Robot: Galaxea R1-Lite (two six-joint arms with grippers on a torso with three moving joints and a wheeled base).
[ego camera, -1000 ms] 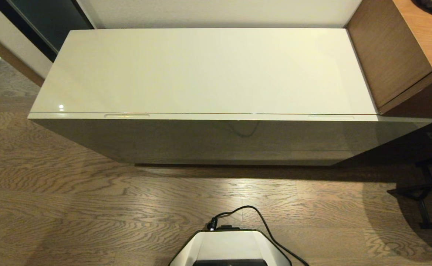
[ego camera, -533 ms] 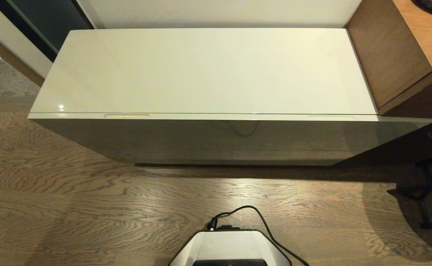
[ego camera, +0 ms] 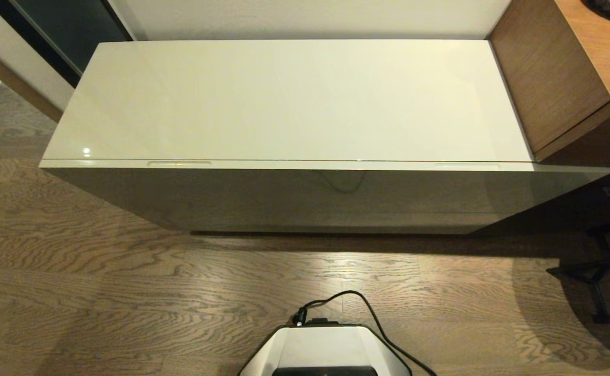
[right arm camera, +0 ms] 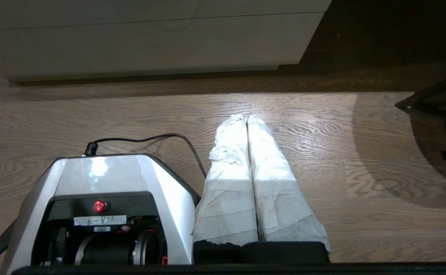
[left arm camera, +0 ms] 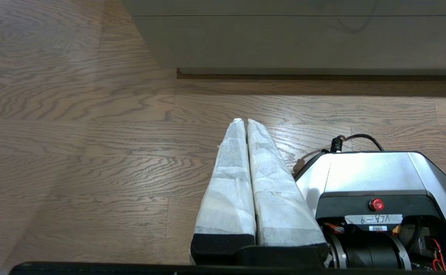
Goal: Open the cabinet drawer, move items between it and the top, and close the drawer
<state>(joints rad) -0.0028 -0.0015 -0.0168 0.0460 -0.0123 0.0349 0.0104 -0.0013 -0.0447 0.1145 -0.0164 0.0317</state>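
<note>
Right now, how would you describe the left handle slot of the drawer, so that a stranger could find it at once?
Find the long glossy pale cabinet top against the wall. Just below its near edge runs the narrow front rim of the cabinet drawer, shut. The left handle slot is a slim oblong recess in that rim, toward the robot's left; its twin lies near the brown wooden desk.

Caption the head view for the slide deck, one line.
Closed cabinet drawer under the bare glossy top, robot base on the wood floor, no gripper in view.

Glossy pale top (ego camera: 294,99) of a cabinet (ego camera: 305,196) standing on wood floor (ego camera: 101,292)
</note>
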